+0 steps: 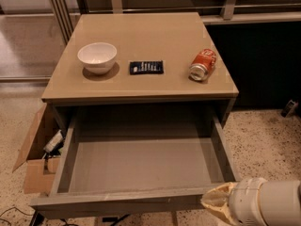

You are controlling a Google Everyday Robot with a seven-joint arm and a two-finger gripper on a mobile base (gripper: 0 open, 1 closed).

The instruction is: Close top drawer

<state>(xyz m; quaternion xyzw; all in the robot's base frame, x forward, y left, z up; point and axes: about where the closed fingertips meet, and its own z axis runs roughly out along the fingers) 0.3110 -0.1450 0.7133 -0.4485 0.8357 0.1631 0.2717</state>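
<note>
Gripper (217, 203), open/shut I couldn't tell, sat at front-rt corner of top drawer (123, 199), which was wide open, closing push apparently not yet begun.

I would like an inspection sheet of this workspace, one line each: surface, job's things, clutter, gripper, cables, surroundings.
Surface: tan cabinet top, carrying three things.
Job's things: top drawer pulled far out; nothing seen inside.
Clutter: white bowl upright, black packet lying flat, red can lying on its side.
Gripper: gripper low, at the drawer's front right corner; contact cannot be told.
Cables: thin cable on the floor, lower left of the picture.
Surroundings: open cardboard box beside the cabinet; speckled floor.
</note>
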